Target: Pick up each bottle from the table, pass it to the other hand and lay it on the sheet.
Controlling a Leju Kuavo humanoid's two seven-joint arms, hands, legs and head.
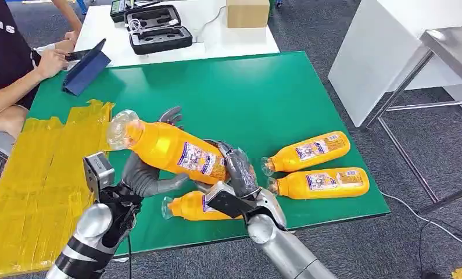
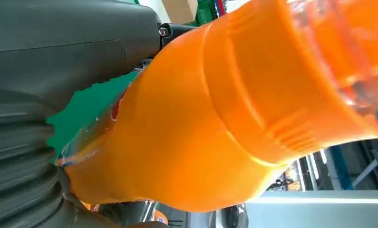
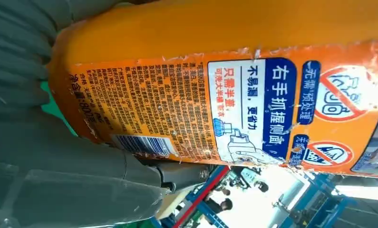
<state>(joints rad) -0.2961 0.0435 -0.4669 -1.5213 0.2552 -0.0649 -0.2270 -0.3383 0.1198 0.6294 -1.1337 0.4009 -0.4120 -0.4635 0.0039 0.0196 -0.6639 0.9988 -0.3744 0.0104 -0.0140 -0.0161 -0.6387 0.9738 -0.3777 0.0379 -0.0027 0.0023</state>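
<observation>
Above the green worktop (image 1: 257,93), an orange bottle (image 1: 173,148) with a printed label is lifted clear of the surface, tilted with its clear cap end up toward the yellow sheet (image 1: 36,186). The left hand (image 1: 147,174) is open around its upper body from below, fingers extended past the far side, while the right hand (image 1: 237,168) grips the base end; how firmly it grips is hard to judge. Three more orange bottles lie on the worktop: one (image 1: 190,207) just under the hands, and two (image 1: 307,151) (image 1: 321,183) side by side to the right. A person's hand (image 1: 51,61) rests near a blue tablet case (image 1: 86,70).
</observation>
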